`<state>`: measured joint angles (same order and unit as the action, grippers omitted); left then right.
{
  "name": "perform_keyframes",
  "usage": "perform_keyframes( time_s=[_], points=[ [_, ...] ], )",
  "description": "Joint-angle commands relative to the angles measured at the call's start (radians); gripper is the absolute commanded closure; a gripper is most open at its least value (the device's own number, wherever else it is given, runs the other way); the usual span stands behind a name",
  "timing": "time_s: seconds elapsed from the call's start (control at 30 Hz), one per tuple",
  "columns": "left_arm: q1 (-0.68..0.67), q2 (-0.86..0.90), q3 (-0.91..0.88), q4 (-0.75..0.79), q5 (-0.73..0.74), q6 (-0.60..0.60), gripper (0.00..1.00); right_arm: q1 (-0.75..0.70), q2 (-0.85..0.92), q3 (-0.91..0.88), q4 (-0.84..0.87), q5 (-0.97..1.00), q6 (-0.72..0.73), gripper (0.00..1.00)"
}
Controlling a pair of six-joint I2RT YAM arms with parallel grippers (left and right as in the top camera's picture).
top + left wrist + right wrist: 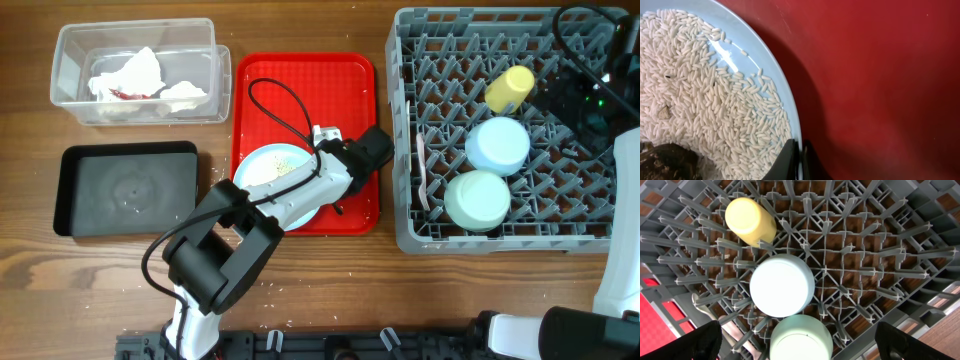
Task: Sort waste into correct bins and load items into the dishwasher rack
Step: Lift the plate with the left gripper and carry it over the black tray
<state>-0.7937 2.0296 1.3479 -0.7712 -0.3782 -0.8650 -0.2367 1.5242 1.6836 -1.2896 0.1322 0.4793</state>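
A light blue plate [268, 172] covered in rice [705, 90], with a brown scrap [665, 160] on it, lies on the red serving tray [350, 80]. My left gripper [800, 161] is shut on the plate's right rim [790, 105]; it also shows in the overhead view [322, 150]. The grey dishwasher rack [410, 120] holds a yellow cup [510, 88], an upturned light blue bowl [497, 145], an upturned pale green bowl [477, 200] and white cutlery [424, 170]. My right gripper [802, 345] hangs open and empty above the bowls [782, 285].
A clear tub [70, 50] at the back left holds stained white napkins [130, 78]. A black tray [130, 188] with a few crumbs sits in front of it. A black cable [275, 100] loops over the red tray.
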Motion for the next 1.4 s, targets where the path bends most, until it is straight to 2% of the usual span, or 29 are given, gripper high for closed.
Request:
perform_keyframes(
  time_s=[0.0, 0.2, 0.33, 0.63, 0.97, 1.13, 1.27, 1.37],
  points=[
    [-0.001, 0.012, 0.0, -0.021, -0.027, -0.002, 0.96, 0.0, 0.01, 0.01, 0.003, 0.013, 0.018, 0.0],
    [-0.001, -0.036, 0.002, -0.041, -0.047, 0.005, 0.96, 0.0, 0.01, 0.01, 0.003, 0.013, 0.018, 0.0],
    [-0.001, -0.063, 0.014, -0.06, -0.062, 0.104, 0.96, 0.0, 0.01, 0.01, 0.003, 0.013, 0.018, 0.0],
    [0.002, -0.068, 0.141, -0.279, -0.156, 0.106, 0.96, 0.0, 0.01, 0.01, 0.003, 0.013, 0.018, 0.0],
    [0.04, -0.076, 0.222, -0.384, -0.207, 0.125, 0.96, 0.0, 0.01, 0.01, 0.003, 0.013, 0.018, 0.0],
    [0.136, -0.159, 0.225, -0.398, -0.207, 0.126, 0.96, 0.0, 0.01, 0.01, 0.003, 0.013, 0.018, 0.0],
    [0.274, -0.253, 0.225, -0.39, -0.2, 0.135, 0.96, 0.0, 0.01, 0.01, 0.003, 0.013, 0.018, 0.0],
    [0.385, -0.274, 0.225, -0.338, -0.122, 0.232, 0.96, 0.0, 0.01, 0.01, 0.003, 0.013, 0.018, 0.0]
  ],
)
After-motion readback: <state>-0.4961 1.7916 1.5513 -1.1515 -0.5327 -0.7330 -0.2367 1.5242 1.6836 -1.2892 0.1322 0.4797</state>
